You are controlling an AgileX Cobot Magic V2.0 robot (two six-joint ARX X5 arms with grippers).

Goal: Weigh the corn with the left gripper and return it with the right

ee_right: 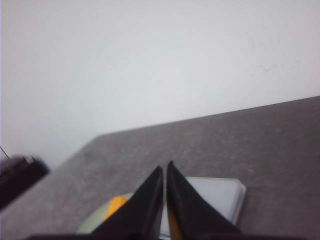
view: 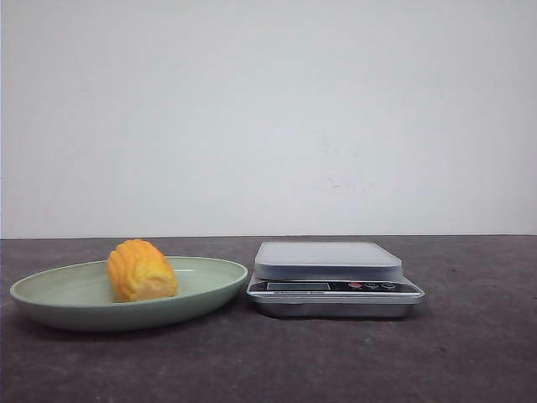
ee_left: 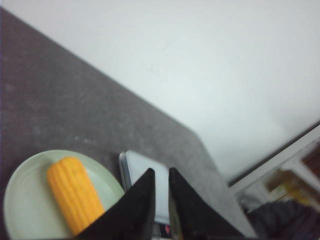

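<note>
The corn [view: 140, 270], a stubby yellow-orange cob piece, lies in a pale green plate [view: 50, 295] at the left of the table. A silver kitchen scale [view: 329, 260] stands just right of the plate, nothing on its platform. Neither gripper shows in the front view. In the left wrist view my left gripper [ee_left: 160, 173] is shut and empty, above and apart from the corn [ee_left: 72, 192], the plate [ee_left: 22, 200] and the scale [ee_left: 142, 172]. In the right wrist view my right gripper [ee_right: 164, 169] is shut and empty, above the scale [ee_right: 220, 195], with the corn [ee_right: 116, 205] and plate [ee_right: 95, 220] partly hidden behind its fingers.
The table [view: 470, 353] is dark grey, with a white wall behind. The table's far edge runs along the wall. In the left wrist view blurred dark clutter [ee_left: 285, 210] shows past the table's side.
</note>
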